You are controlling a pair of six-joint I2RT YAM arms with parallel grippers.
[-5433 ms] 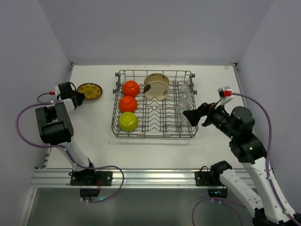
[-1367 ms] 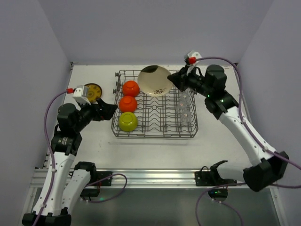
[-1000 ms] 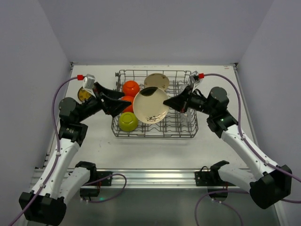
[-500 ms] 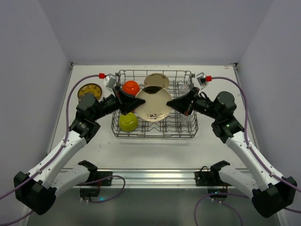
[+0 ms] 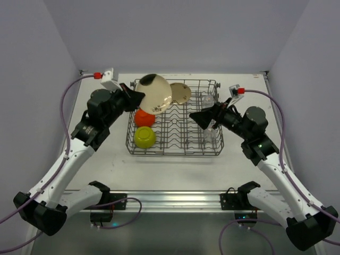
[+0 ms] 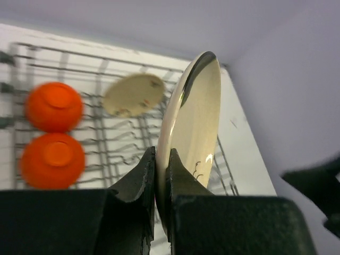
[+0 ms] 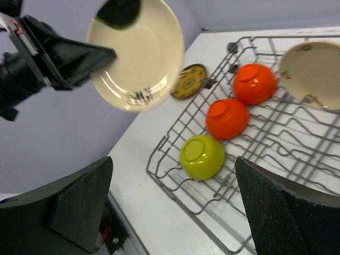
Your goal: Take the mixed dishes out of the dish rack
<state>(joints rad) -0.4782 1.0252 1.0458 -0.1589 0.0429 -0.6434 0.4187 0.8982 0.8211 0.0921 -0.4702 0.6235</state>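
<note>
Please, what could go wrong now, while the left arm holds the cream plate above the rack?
The jaws of the left gripper pinch only the rim of the cream plate; it may slip and fall onto the orange bowls or the dish rack. The open right gripper hangs close to the clear glasses and could knock them.

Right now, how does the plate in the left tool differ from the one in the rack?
Held plate: clamped by its rim in the left tool, clear of the dish rack; rack plate: standing among the tines. Held plate looks larger than rack plate, with a dark rim patch. Both round, beige.
</note>
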